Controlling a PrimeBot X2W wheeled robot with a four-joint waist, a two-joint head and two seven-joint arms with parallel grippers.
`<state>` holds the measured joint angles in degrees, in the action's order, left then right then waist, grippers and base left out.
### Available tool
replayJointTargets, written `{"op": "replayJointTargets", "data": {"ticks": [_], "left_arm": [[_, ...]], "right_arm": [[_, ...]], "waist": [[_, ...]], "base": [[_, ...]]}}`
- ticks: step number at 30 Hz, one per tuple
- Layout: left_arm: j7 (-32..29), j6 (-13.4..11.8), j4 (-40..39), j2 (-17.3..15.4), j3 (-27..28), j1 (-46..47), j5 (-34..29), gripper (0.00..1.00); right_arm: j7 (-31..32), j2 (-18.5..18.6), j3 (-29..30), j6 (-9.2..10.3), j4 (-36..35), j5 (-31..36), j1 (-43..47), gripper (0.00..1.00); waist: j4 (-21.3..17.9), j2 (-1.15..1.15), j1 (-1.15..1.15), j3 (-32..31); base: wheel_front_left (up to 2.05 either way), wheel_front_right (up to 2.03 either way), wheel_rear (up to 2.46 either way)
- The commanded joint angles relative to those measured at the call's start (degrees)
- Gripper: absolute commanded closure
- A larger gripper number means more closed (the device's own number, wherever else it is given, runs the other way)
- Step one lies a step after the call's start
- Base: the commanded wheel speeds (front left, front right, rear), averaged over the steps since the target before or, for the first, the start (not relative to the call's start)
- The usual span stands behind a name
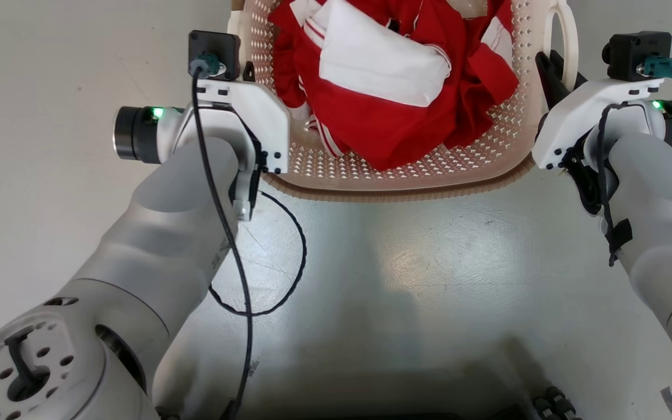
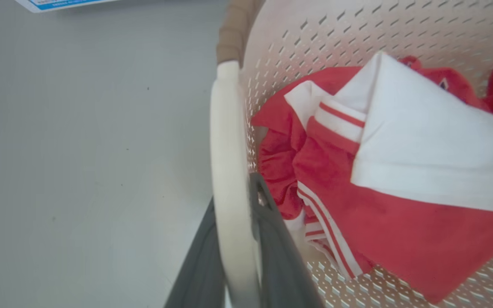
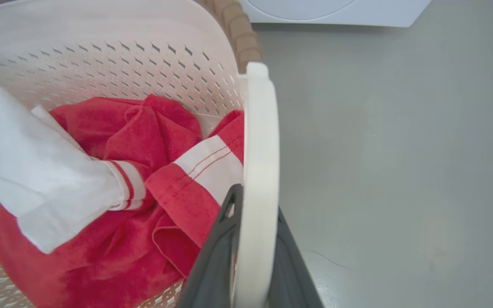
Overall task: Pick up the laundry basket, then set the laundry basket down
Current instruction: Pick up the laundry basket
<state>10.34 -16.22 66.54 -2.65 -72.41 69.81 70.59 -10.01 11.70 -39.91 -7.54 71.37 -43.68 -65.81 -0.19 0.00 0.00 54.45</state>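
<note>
1. One laundry basket (image 1: 400, 189) lies between the two grippers, with grey floor (image 1: 429, 280) around it.
2. It holds one heap of red-and-white clothes (image 1: 394, 116).
3. Of the two grippers, the left gripper (image 2: 234, 192) is clamped on the left handle (image 2: 227, 141) and the right gripper (image 3: 257, 201) on the right handle (image 3: 261, 128).

Bare floor (image 1: 417, 274) is lying open before and beside the laundry basket (image 1: 406, 189); red-and-white clothes (image 1: 394, 116) are crowding its inside.

Clothes (image 1: 394, 111) in laundry basket (image 1: 406, 182); L end effector (image 2: 233, 192) on its L handle (image 2: 228, 141), R end effector (image 3: 257, 205) on R handle (image 3: 262, 128)
</note>
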Motion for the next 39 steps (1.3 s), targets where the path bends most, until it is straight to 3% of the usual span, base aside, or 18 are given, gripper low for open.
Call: {"op": "replayJointTargets", "data": {"ticks": [1,8,18,39], "left_arm": [[0.67,-0.65,-0.55,-0.22,0.13,0.64,-0.47,1.0],[-0.65,-0.61,-0.93,-0.22,-0.2,-0.72,0.37,1.0],[-1.36,0.04,-1.28,-0.22,-0.42,-5.46,3.16,1.0],[-6.8,4.02,0.32,-0.22,-0.78,-23.79,6.72,1.0]], "right_arm": [[0.41,-0.67,-1.19,0.05,0.02,-0.42,2.69,1.0],[1.17,-1.17,-2.43,0.05,0.34,-2.02,3.78,1.0],[3.5,-1.84,-3.89,0.05,1.18,-4.52,6.9,1.0],[10.31,-5.3,-3.18,0.05,2.56,-4.83,22.55,1.0]], "waist": [[-0.04,0.0,0.0,-0.14],[0.27,0.0,0.0,-2.63],[1.07,0.0,0.0,-11.0],[1.81,0.0,0.0,-37.83]], "base": [[0.0,0.0,0.0],[0.0,0.0,0.0],[0.0,0.0,0.0],[0.0,0.0,0.0]]}}
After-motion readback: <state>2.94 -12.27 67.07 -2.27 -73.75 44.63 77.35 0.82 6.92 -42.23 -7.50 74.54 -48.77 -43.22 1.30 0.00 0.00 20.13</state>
